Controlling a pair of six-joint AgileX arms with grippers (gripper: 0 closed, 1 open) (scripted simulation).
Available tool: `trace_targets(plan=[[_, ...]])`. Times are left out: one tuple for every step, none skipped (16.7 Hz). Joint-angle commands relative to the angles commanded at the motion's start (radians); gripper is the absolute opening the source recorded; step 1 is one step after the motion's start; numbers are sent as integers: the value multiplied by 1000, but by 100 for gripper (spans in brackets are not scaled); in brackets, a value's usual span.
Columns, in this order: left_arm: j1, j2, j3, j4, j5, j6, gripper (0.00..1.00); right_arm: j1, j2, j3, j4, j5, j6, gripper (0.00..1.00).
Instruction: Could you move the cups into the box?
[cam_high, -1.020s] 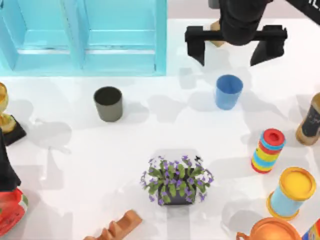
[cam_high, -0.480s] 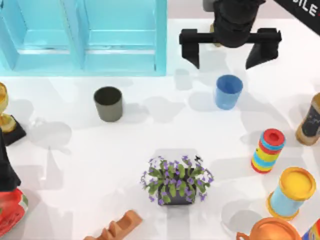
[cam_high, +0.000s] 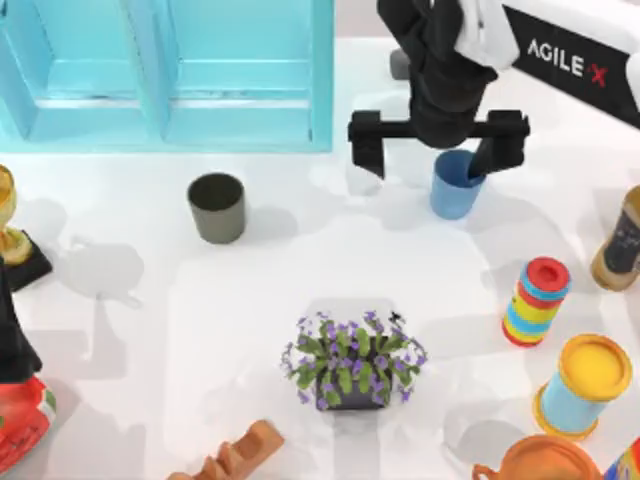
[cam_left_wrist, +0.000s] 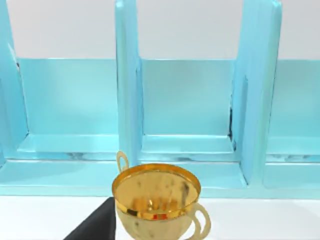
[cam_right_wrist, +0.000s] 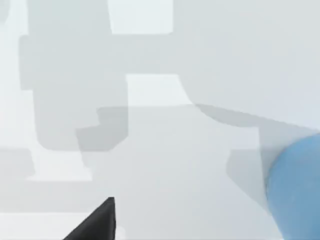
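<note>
Now right hand (cam_high: 436, 152), fingers spread wide, moved down from box (cam_high: 240, 120) side onto blue cup (cam_high: 455, 190).

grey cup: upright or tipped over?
Upright. In the top view the grey cup stands on the table, dark round mouth facing up, outside the box.

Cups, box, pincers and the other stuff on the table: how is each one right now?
blue cup: upright on the table, outside the box, one finger in front of its rim.
grey-olive cup: upright, untouched, outside the box.
box: nothing seen inside.
right pincer: open wide, over the blue cup.
striped cylinder: standing.
yellow-lidded can: upright, lid on.
flower pot: upright.
gold trophy cup: upright.
</note>
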Motion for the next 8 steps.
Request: trace_targets(plan=[[0, 0, 0, 0, 0, 0, 100, -1, 8, -18, 21, 0, -1, 100], [0, 0, 0, 0, 0, 0, 100, -2, 13, -28, 32, 0, -1, 100], [0, 0, 0, 0, 0, 0, 100, -2, 13, -29, 34, 0, -1, 100], [0, 0, 0, 0, 0, 0, 100, -2, 13, -29, 34, 0, -1, 100], [0, 0, 0, 0, 0, 0, 100, -2, 13, -29, 34, 0, -1, 100], [0, 0, 0, 0, 0, 0, 100, -2, 13, -29, 34, 0, -1, 100], [0, 0, 0, 0, 0, 0, 100, -2, 13, -29, 34, 0, -1, 92], [0, 0, 0, 0, 0, 0, 100, -2, 13, -29, 34, 0, -1, 85]])
